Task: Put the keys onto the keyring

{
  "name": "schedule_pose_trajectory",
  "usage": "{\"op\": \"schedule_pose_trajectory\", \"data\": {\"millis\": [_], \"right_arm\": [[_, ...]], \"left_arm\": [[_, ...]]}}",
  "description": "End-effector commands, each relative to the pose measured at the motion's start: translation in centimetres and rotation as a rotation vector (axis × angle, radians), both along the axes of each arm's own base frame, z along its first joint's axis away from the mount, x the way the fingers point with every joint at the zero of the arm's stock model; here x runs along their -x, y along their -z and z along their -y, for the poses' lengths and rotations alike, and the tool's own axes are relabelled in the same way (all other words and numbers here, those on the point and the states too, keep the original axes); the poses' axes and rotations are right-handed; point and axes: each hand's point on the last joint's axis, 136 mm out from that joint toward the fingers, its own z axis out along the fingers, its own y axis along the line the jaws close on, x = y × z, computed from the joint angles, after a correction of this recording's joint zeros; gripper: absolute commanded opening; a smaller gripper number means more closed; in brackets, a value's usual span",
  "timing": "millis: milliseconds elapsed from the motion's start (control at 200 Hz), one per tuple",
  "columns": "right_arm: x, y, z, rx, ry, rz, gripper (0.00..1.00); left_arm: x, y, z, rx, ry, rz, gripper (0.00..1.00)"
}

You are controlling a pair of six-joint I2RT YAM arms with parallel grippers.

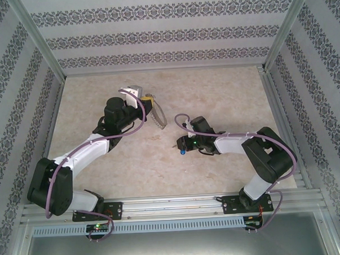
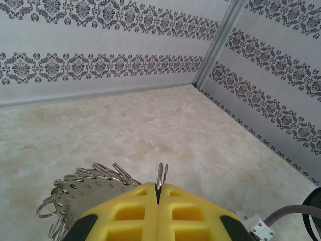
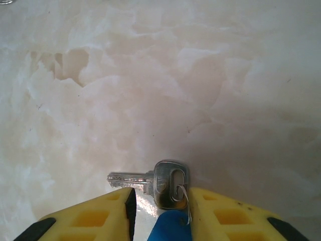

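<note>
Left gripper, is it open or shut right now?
Shut. On the left gripper, the yellow fingers meet with no gap, pinching a thin wire loop of the keyring between their tips.

I'm standing in what is looking like a robotics lab cell: aluminium rails (image 1: pixel 173 206) are framing wallpapered panels (image 1: pixel 154 26) round a marble-look table (image 1: pixel 213 91).

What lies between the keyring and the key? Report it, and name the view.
Nothing: in the top external view, only bare tabletop separates the keyring from the key.
</note>
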Motion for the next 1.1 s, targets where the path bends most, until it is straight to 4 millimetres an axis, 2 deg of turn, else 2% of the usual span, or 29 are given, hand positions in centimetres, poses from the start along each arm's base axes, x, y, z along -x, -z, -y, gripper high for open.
{"op": "schedule_pose_trajectory", "data": {"millis": [0, 195, 485, 754, 884, 934, 1034, 1094], "right_arm": [[-0.2, -0.6, -0.4, -0.027, 0.003, 0.008, 0.34], [-0.4, 0.3, 0.2, 0.01, 0.028, -0.005, 0.32], [-0.8, 0.1, 1.2, 0.028, 0.064, 0.008, 0.26], [-0.8, 0.1, 1.1, 0.023, 0.062, 0.004, 0.17], [-0.8, 0.0, 1.1, 0.02, 0.059, 0.004, 0.06], [-0.9, -0.2, 1.1, 0.018, 0.059, 0.008, 0.0], [-1.2, -1.0, 1.6, 0.013, 0.071, 0.028, 0.0], [-1.6, -2.2, 2.0, 0.0, 0.084, 0.057, 0.0]], "left_arm": [[-0.2, -3.1, 0.8, 0.054, 0.018, 0.09, 0.0], [-0.3, -3.2, 0.8, 0.055, 0.018, 0.092, 0.0], [-0.4, -2.9, 1.0, 0.054, 0.023, 0.086, 0.0], [-0.5, -2.9, 1.1, 0.054, 0.027, 0.085, 0.0], [-0.5, -2.8, 1.1, 0.054, 0.026, 0.084, 0.0], [-0.5, -2.8, 1.1, 0.053, 0.028, 0.083, 0.0], [-0.5, -2.8, 1.2, 0.05, 0.035, 0.084, 0.0], [-0.4, -2.9, 1.4, 0.049, 0.046, 0.081, 0.0]]}}
